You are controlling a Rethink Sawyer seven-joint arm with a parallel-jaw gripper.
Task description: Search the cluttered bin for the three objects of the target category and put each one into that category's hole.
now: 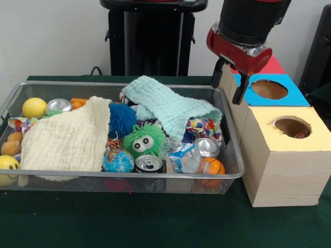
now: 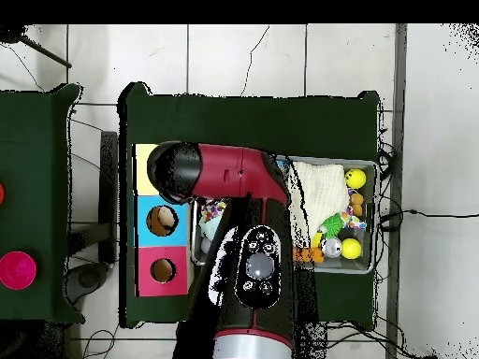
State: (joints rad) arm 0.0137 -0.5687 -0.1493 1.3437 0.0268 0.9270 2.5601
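front view, one moment, contents as seen.

gripper [image 1: 230,80]: hangs beside the right end of the wire bin [image 1: 15,93], over the near edge of the blue box [image 1: 292,95]; two dark fingers [image 1: 241,91] pointing down, jaws apart, nothing between them. judged to be between a drop at the holes and the next reach into the bin.

wire bin, contents: cream cloth [image 1: 67,137] spread over the left half, mint cloth [image 1: 170,106] draped across the back and right, both likely hiding further items. visible: yellow ball [image 1: 34,107], smiley ball [image 1: 8,164], blue spiky ball [image 1: 121,118], green fuzzy toy with eyes [image 1: 143,139], globe ball [image 1: 118,160], small basketball [image 1: 212,166], three cans [image 1: 149,164] [image 1: 207,146] [image 1: 58,105], crushed plastic bottle [image 1: 183,156].

boxes, right of bin: yellow box [image 1: 282,155] nearest, something small and coloured just visible inside its hole [image 1: 292,126]; blue box behind it, its hole [image 1: 269,89] showing nothing; red box [image 1: 271,66] farthest, mostly hidden behind the arm.

target category: not stated; cannot tell which items count.

overhead view: arm [image 2: 243,234] covers the bin's box-side end; yellow box hole hidden beneath it.
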